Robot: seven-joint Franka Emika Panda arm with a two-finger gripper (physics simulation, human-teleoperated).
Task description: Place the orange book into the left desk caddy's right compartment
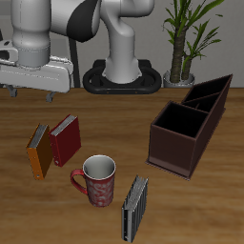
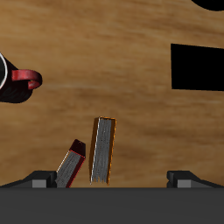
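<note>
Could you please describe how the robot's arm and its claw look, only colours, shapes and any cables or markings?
In the exterior view the arm is built of rounded, glossy white segments with black joints, standing on a dark oval base plate. The claw hangs from a light grey, boxy hand with small dark fingers. In the wrist view its fingertips appear as dark grey blocks. No cables or markings are visible.

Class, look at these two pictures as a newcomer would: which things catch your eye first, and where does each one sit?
The bright orange book stands out first, upright beside the red book, with the gripper hanging above them, empty. Next comes the red patterned mug nearer the table's front edge, a dark grey book beside it. Across the table stands the dark left desk caddy, its two bins empty.
</note>
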